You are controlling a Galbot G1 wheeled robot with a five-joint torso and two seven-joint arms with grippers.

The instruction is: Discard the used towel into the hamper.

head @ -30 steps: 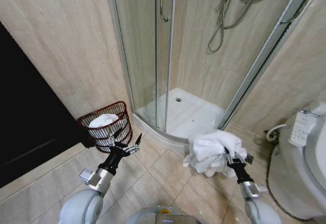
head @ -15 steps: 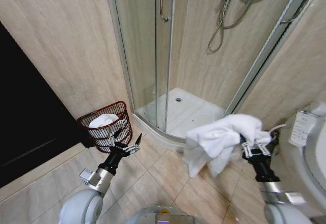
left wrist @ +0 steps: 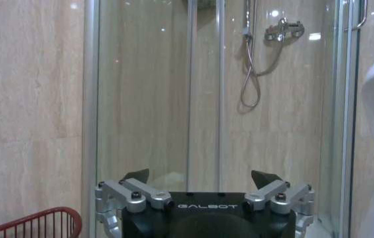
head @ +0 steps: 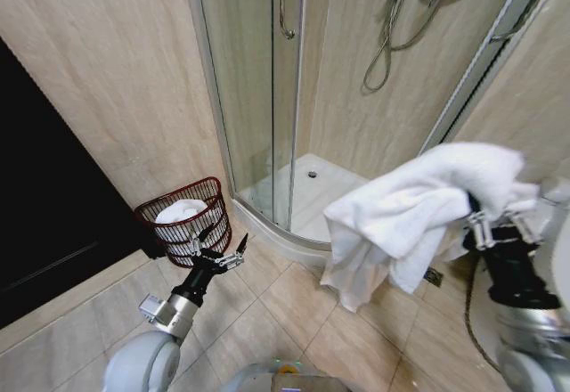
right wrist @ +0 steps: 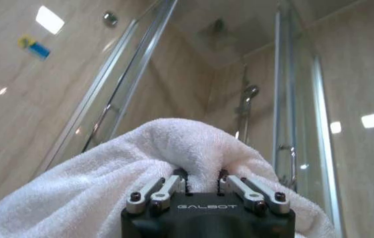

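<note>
1. Towel (head: 419,205): white, pinched between the closed fingers of the right gripper (head: 481,223), held high beside the shower.
2. Left gripper (head: 216,254): fingers spread, nothing held, poised near the hamper (head: 185,218).
3. Hamper: set on the floor against the wall.

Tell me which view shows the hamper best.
The head view: the whole hamper sits on the floor by the shower, a white towel already inside. The left wrist view catches just its red rim; the right wrist view faces the held towel.

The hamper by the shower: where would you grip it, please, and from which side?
Grip the hamper by its top rim, coming from above at the front edge nearest the open left gripper. The mouth is open and upright; a white cloth fills the middle, so a rim pinch looks safest.
</note>
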